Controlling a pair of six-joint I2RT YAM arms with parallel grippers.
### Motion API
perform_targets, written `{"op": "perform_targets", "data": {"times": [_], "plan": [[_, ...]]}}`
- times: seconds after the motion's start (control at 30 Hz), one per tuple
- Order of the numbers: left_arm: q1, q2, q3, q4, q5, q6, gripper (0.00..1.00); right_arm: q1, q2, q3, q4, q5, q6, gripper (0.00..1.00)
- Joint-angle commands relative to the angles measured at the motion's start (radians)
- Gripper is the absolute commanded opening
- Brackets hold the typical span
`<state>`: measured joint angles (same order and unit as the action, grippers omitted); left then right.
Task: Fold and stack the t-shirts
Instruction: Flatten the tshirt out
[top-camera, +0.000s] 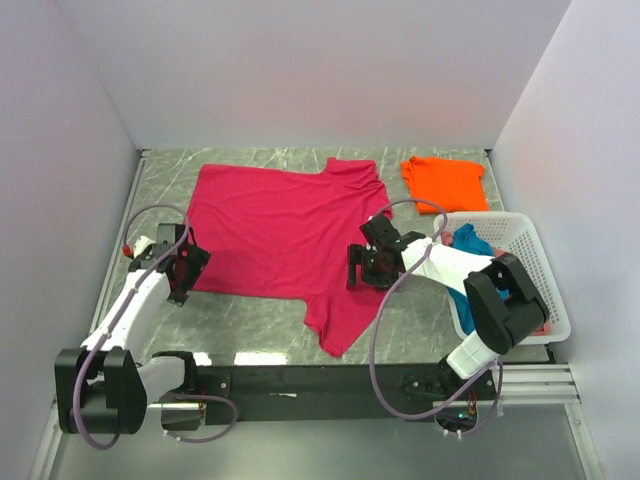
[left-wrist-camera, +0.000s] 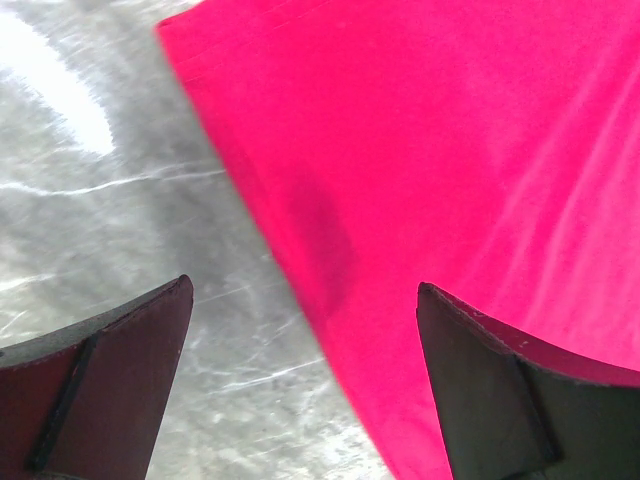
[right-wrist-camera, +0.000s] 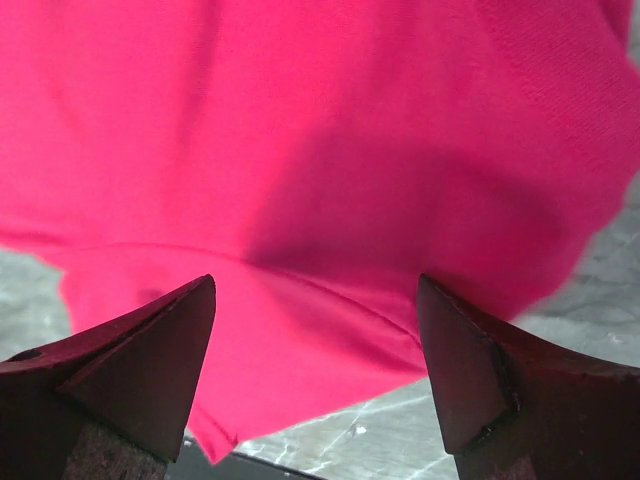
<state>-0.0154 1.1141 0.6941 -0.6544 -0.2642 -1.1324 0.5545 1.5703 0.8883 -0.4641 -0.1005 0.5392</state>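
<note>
Hovering over large crimson-magenta cloth t-shirt (top-camera: 280, 235), spread flat mid-table: left gripper (top-camera: 186, 270) at hem edge, right gripper (top-camera: 360, 268) by near sleeve. Both jaws apart, empty; cloth contact unclear. Pinch edges level, lift together.

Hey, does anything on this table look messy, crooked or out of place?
Nothing looks spilled or damaged. The crimson t-shirt lies unfolded and sideways, its near sleeve jutting out, creased where it joins the body. The teal t-shirt sits bunched in the white basket; the orange t-shirt looks folded.
</note>
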Motion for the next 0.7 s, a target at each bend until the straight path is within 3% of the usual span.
{"op": "perform_targets", "data": {"times": [0.0, 0.23, 0.37, 0.67], "plan": [[0.006, -0.054, -0.019, -0.007, -0.044, -0.032, 0.99, -0.018, 0.028, 0.006, 0.058, 0.036, 0.036, 0.87], [0.057, -0.056, -0.016, -0.01, -0.063, -0.015, 1.0, -0.122, 0.123, 0.031, 0.042, 0.071, 0.013, 0.88], [0.098, -0.034, -0.027, 0.009, 0.017, 0.0, 0.99, -0.189, 0.139, 0.055, 0.027, 0.096, -0.034, 0.88], [0.146, 0.016, -0.064, 0.038, 0.014, 0.01, 0.92, -0.131, -0.03, 0.069, 0.015, 0.044, -0.137, 0.88]]}}
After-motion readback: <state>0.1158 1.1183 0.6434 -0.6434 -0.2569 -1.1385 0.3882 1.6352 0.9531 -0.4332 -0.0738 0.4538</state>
